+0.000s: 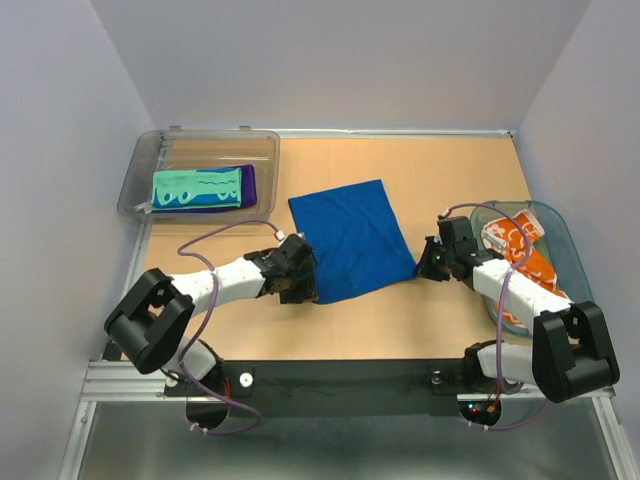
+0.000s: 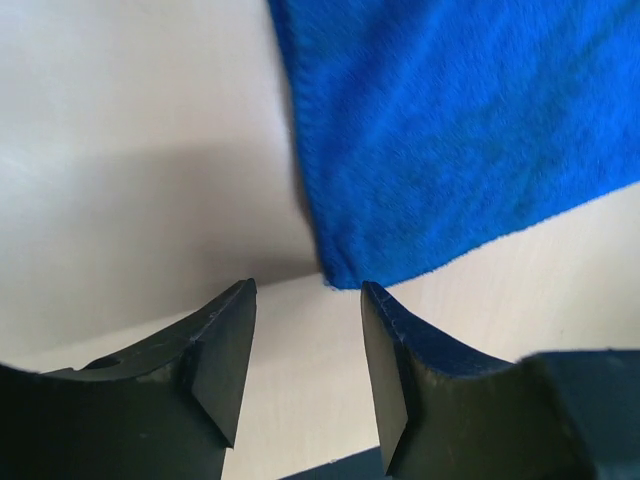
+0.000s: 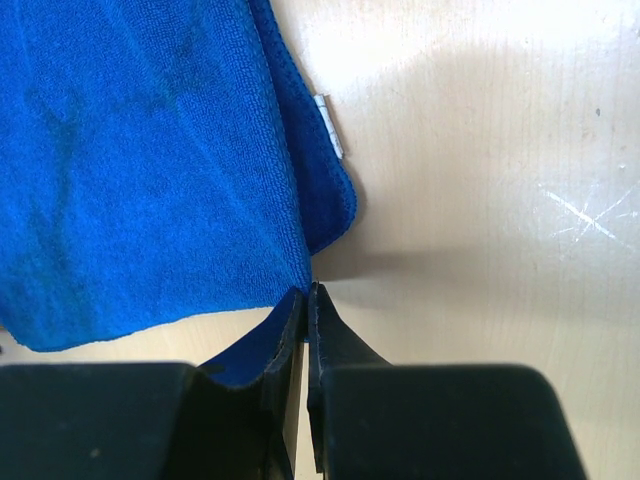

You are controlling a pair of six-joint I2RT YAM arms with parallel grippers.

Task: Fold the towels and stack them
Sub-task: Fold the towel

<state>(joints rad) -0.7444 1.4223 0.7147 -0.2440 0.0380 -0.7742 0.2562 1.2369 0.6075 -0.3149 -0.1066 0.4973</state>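
Observation:
The royal blue towel (image 1: pixel 350 235) lies flat in the middle of the table. My left gripper (image 1: pixel 300 285) is open, and the towel's near left corner (image 2: pixel 340 270) sits just beyond its fingertips (image 2: pixel 308 290). My right gripper (image 1: pixel 425 262) is shut on the towel's near right corner (image 3: pixel 300 270), tips (image 3: pixel 309 290) pinched at its edge, where the cloth looks doubled, with a small white tag. The mint green towel (image 1: pixel 195 187) lies folded on the purple towel (image 1: pixel 249 187) in the bin. The white towel with orange flowers (image 1: pixel 515 245) lies crumpled in the basket.
The clear grey plastic bin (image 1: pixel 200 140) stands at the far left. The teal translucent oval basket (image 1: pixel 562 232) stands at the right edge, right beside my right arm. Grey walls close in the table on three sides.

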